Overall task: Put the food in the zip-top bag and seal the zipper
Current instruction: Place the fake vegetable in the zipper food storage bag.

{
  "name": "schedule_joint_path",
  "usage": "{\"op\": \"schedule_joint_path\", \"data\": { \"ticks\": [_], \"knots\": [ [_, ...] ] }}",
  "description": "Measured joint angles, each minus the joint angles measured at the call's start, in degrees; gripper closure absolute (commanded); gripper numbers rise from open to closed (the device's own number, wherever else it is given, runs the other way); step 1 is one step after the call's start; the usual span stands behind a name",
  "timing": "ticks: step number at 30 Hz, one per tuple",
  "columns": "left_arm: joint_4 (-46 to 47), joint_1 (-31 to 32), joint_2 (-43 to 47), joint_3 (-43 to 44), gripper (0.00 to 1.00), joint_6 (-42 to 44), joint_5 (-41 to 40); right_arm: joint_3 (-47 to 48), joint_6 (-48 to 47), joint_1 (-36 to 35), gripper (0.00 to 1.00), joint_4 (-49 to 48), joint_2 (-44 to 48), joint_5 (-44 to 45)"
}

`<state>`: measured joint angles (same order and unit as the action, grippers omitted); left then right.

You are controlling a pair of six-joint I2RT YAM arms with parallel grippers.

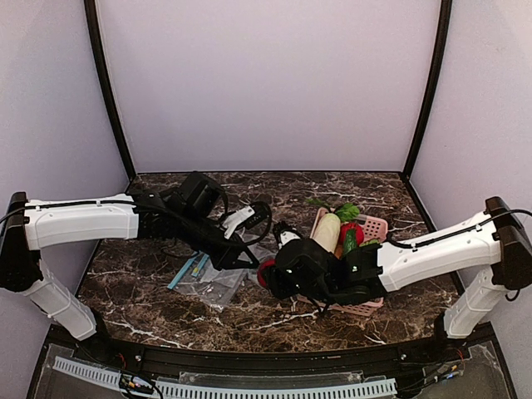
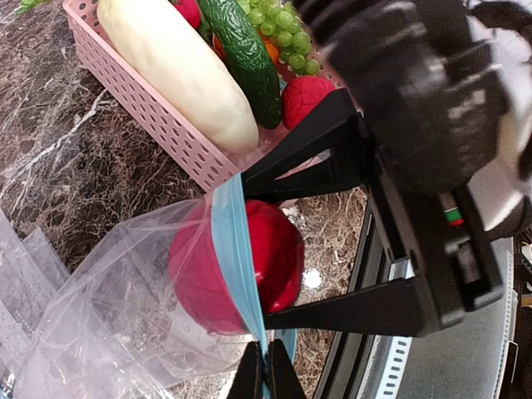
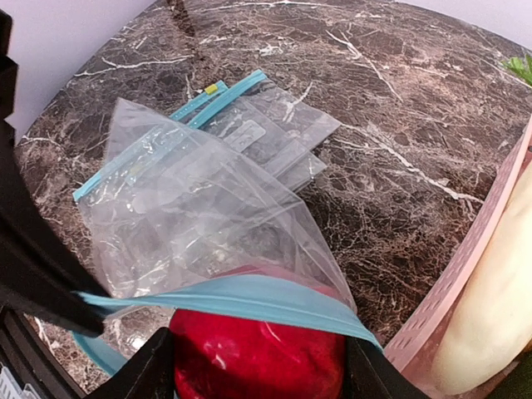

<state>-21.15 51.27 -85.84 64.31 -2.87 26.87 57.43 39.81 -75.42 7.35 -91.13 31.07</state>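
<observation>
First red fruit (image 2: 278,258) halfway through mouth of zip-top bag (image 2: 100,316), clamped by right gripper (image 3: 258,366). Left gripper (image 2: 266,378) closed, pinching unsealed zipper (image 2: 231,241). Second red fruit (image 2: 303,96) and cucumber (image 2: 245,58) lie in pink basket (image 2: 150,116). Judged: under one third loaded; sealing not begun.

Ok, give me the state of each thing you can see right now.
Left hand: shut, pinching the zipper.
Zip-top bag: mouth open, unsealed.
Right hand: closed on red fruit.
Red fruit: partway into the bag's mouth.
Cucumber: lying in the basket.
Second red fruit: in the basket.
Spare bags: flat on table.
</observation>
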Motion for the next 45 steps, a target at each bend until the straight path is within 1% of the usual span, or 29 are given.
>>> {"op": "schedule_joint_path", "data": {
  "ticks": [3,6,8,12,17,22,29,33,38,45],
  "knots": [
    [0.3,0.0,0.0,0.0,0.99,-0.3,1.1,0.0,0.6,0.7,0.56,0.0,-1.5,0.0],
    [1.1,0.0,0.0,-0.2,0.99,-0.7,2.3,0.0,1.4,1.4,0.53,0.3,-2.0,-0.2],
    [1.5,0.0,0.0,-0.4,0.99,-0.8,3.0,0.4,1.8,1.7,0.46,1.1,-2.2,-0.2],
    [1.8,0.0,0.0,-0.5,0.99,-1.0,3.8,2.0,2.1,1.8,0.36,3.0,-2.6,-0.4],
    [1.8,0.0,0.0,-0.5,0.99,-1.3,3.6,3.8,1.2,1.9,0.26,5.3,-2.6,-1.2],
    [0.9,-1.3,0.0,-0.5,0.99,-1.9,2.2,6.4,0.0,2.1,0.18,8.7,-2.3,-3.3],
    [0.9,-4.7,-0.6,-0.5,0.99,-3.8,1.3,7.5,-0.9,1.9,0.16,10.8,0.6,-6.5],
    [0.9,-6.1,-0.7,-0.5,0.99,-4.4,0.9,7.5,-1.1,1.7,0.12,11.7,3.5,-7.5],
    [0.9,-6.6,-0.7,-0.5,0.99,-4.8,0.9,7.3,-0.6,1.6,0.02,12.3,7.0,-7.3],
    [1.1,-6.6,-0.7,-0.5,0.99,-4.9,1.5,6.9,2.8,2.0,0.01,13.1,5.2,-5.3]
  ]
}}
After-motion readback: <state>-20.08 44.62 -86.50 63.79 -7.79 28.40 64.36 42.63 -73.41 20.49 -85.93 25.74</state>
